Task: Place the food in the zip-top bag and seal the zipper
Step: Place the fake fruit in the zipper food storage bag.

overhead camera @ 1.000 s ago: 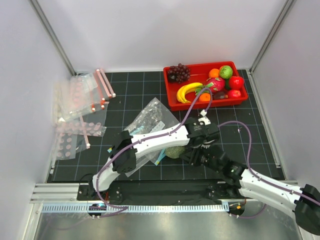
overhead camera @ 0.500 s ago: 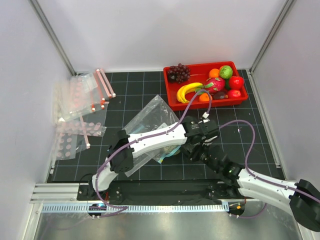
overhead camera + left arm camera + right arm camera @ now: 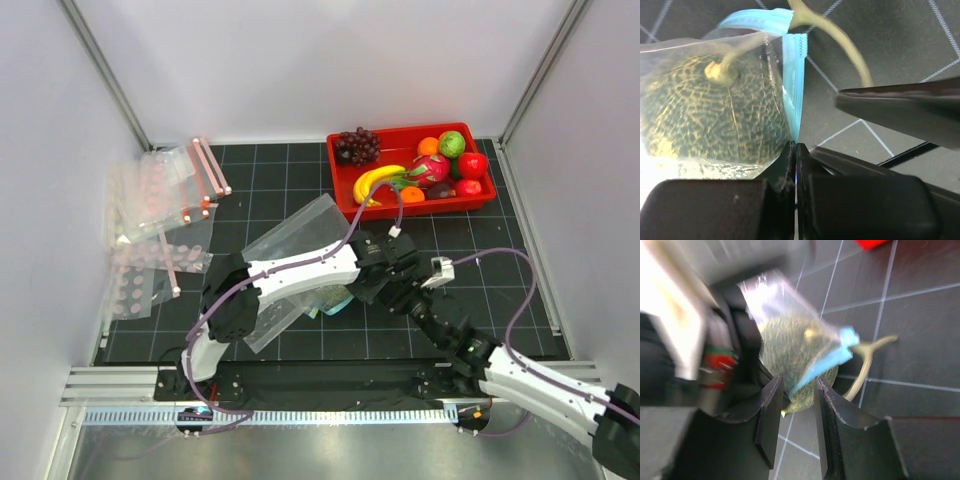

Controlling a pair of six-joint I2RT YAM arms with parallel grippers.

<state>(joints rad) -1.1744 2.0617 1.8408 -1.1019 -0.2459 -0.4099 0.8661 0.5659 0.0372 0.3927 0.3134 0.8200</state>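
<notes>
Melon (image 3: 705,115) sits in the bag (image 3: 300,235), left pincer (image 3: 795,147) closed on the zipper (image 3: 792,85).
My left pincer pinches the blue strip, with the melon just beyond its tips. My right pincer (image 3: 796,405) stands open beside them. The banana (image 3: 372,180) and red fruit (image 3: 472,164) lie in the tray (image 3: 400,129), beyond both. Since a second ago the left pincer has brought the bag slightly lower.

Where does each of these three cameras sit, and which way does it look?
Top external: above, behind the arms, looking down on the table; both arms show.
Left wrist: mounted there, looks along the left gripper, shut on the zipper.
Right wrist: mounted there, looks past the open right gripper.
Both wrist views share the melon in the zip-top bag.
</notes>
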